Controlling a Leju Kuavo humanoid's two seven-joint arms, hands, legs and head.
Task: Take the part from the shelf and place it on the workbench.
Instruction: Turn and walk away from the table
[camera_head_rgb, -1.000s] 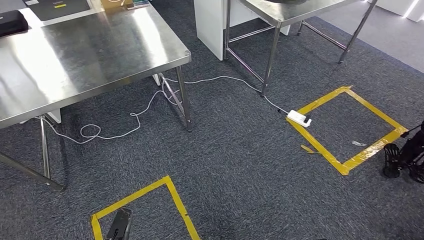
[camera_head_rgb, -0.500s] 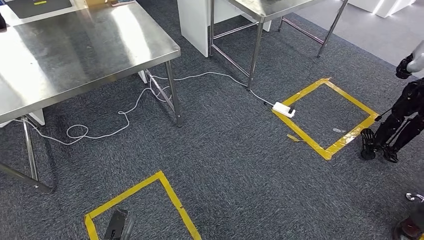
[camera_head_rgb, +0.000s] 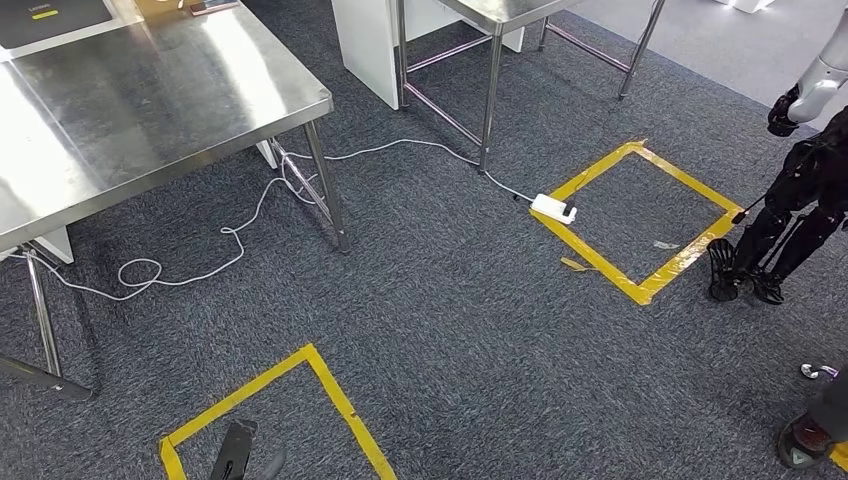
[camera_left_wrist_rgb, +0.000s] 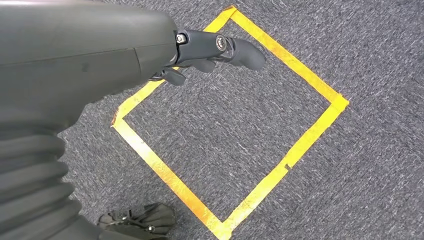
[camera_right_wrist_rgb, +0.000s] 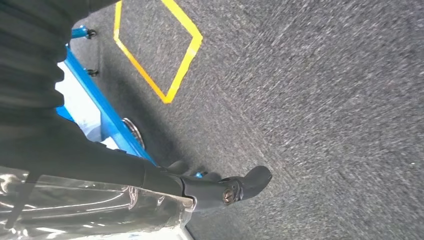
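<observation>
My right hand (camera_right_wrist_rgb: 220, 190) hangs over the grey carpet and grips a part in clear, shiny plastic wrap (camera_right_wrist_rgb: 75, 210), which leaves its fingers in sight. My left hand (camera_left_wrist_rgb: 200, 50) hangs above a yellow tape square (camera_left_wrist_rgb: 225, 125) and holds nothing, its thumb out and its fingers loosely bent. In the head view this hand (camera_head_rgb: 238, 455) is a dark shape at the lower edge, inside the near tape square (camera_head_rgb: 330, 390). The steel workbench (camera_head_rgb: 150, 100) stands at the upper left, its near part bare.
A white cable (camera_head_rgb: 230, 230) runs under the workbench to a power strip (camera_head_rgb: 553, 208) beside a second tape square (camera_head_rgb: 640, 215). Another steel table (camera_head_rgb: 490, 10) stands behind. A second robot (camera_head_rgb: 790, 190) stands at the right, a person's shoe (camera_head_rgb: 803, 440) below it. A blue frame (camera_right_wrist_rgb: 100, 115) is near my right hand.
The whole picture has slid left and up, so the camera has turned right. The second robot and a shoe have come into view at the right.
</observation>
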